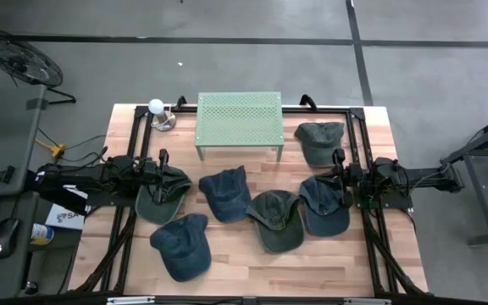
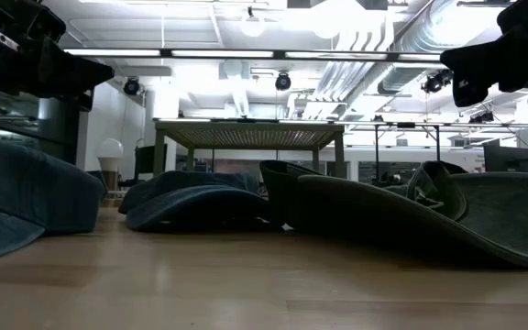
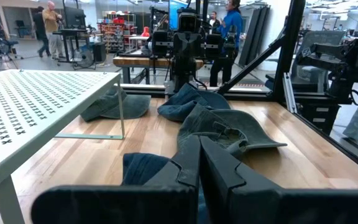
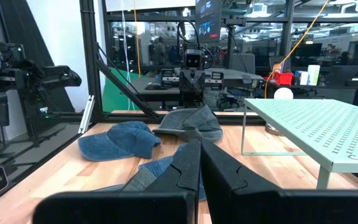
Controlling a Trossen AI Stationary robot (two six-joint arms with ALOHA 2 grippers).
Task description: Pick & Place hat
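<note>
Cloth hats on smooth wooden table; perforated shelf seemingly matt metal.

Six caps scattered on table

I see wood table: six caps across middle, green perforated rack at 12 o'clock, bulb at 11.

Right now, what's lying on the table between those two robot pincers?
From above, two caps lie between the left pincer and the right pincer: a blue cap and a dark green cap, its peak pointing away from the blue one. Bare wood shows around them.
</note>
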